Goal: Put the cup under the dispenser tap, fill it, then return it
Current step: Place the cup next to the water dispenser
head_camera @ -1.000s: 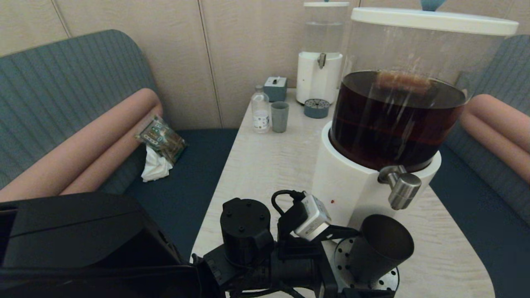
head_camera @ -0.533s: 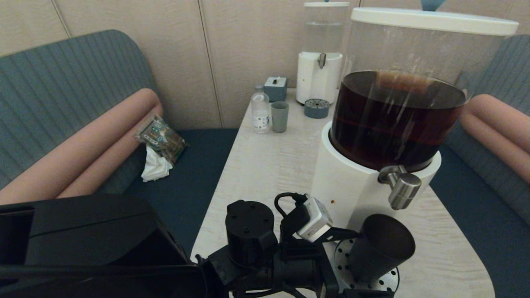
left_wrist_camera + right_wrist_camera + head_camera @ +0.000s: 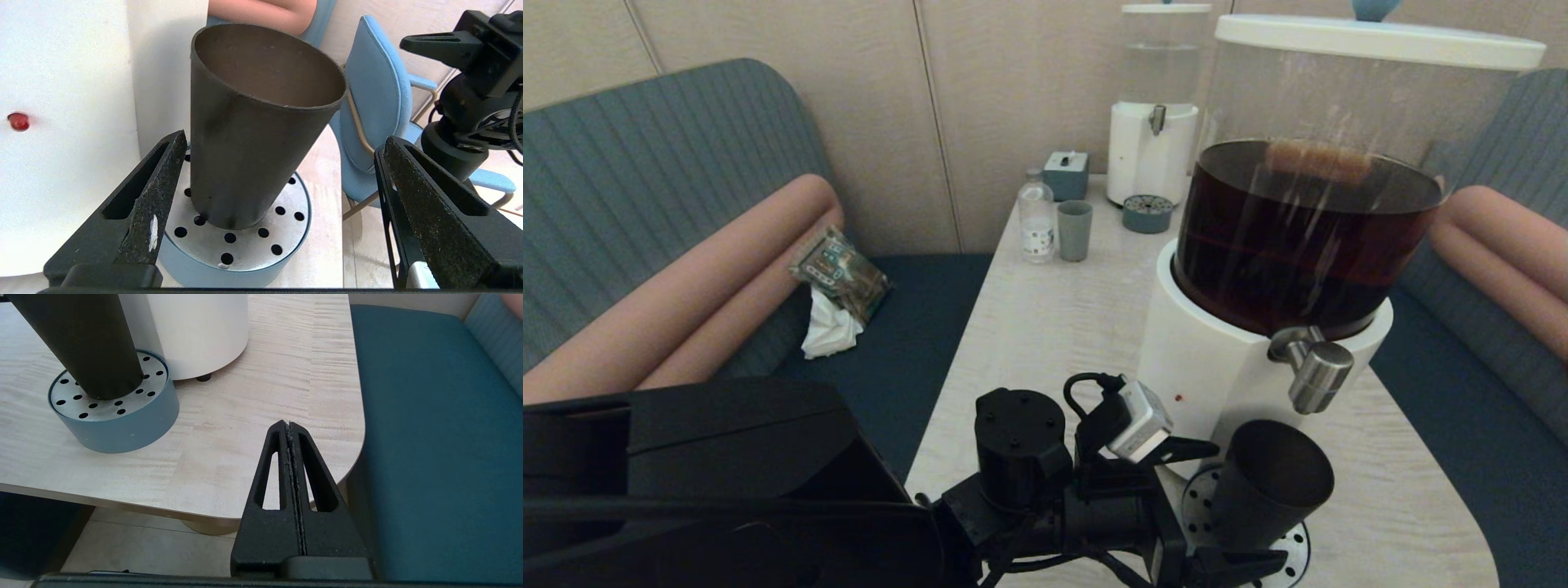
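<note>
Now the cup (image 3: 253, 126) stands upright on the round perforated drip tray (image 3: 261, 245), directly below the dispenser tap (image 3: 1313, 371) of the big dispenser (image 3: 1217, 367) with dark liquid. Left tool (image 3: 269, 192) fully open, fingers (image 3: 157, 192) either side of the cup with a clear gap on both, holding nothing. Versus a second ago: the left arm has shifted slightly back from the cup, and the cup itself hasn't moved on the tray. Right tool (image 3: 291, 435) closed and empty, parked low by the worktop (image 3: 261, 416) corner.
</note>
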You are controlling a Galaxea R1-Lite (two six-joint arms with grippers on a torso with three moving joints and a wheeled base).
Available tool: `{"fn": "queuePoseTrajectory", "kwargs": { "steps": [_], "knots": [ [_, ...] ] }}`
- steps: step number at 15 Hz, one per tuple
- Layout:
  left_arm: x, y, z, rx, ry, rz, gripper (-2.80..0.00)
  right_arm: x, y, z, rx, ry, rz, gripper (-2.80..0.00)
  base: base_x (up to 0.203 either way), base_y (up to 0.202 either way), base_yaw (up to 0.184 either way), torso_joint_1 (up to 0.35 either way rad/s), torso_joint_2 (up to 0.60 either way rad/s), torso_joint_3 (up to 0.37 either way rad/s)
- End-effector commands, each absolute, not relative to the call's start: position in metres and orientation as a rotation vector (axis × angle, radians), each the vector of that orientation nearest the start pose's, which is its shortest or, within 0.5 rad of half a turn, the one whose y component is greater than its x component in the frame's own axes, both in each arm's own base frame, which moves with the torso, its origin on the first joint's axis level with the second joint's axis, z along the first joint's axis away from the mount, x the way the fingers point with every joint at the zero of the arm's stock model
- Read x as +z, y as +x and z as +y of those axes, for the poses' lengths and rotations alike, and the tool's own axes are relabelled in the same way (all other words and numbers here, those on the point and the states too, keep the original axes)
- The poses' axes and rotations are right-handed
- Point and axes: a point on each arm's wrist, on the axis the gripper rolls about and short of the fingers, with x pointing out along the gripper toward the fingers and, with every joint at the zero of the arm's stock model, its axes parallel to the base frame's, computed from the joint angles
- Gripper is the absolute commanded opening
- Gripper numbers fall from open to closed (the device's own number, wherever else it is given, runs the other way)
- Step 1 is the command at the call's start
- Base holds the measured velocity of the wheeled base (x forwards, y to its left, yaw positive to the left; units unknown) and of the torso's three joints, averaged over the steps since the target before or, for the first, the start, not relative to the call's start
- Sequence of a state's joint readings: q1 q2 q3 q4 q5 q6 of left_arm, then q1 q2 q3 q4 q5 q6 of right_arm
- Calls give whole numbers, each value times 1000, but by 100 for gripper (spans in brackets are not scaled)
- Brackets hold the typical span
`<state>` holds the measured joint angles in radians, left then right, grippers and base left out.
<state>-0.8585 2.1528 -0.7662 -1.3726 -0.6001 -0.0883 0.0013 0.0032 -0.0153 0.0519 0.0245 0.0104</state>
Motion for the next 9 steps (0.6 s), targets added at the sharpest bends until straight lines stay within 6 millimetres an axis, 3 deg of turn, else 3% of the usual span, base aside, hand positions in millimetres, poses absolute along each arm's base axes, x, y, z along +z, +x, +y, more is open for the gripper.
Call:
{"fn": "queuePoseTrajectory", "kwargs": {
  "steps": [1,9],
  "knots": [
    [88,236,-289,-1453,-69,74,0,74,-24,1,26,11,42,-280,0,0,0,0,0,0],
    [81,248,-301,-1432,-70,63,0,74,-24,1,26,10,41,-280,0,0,0,0,0,0]
  ]
}}
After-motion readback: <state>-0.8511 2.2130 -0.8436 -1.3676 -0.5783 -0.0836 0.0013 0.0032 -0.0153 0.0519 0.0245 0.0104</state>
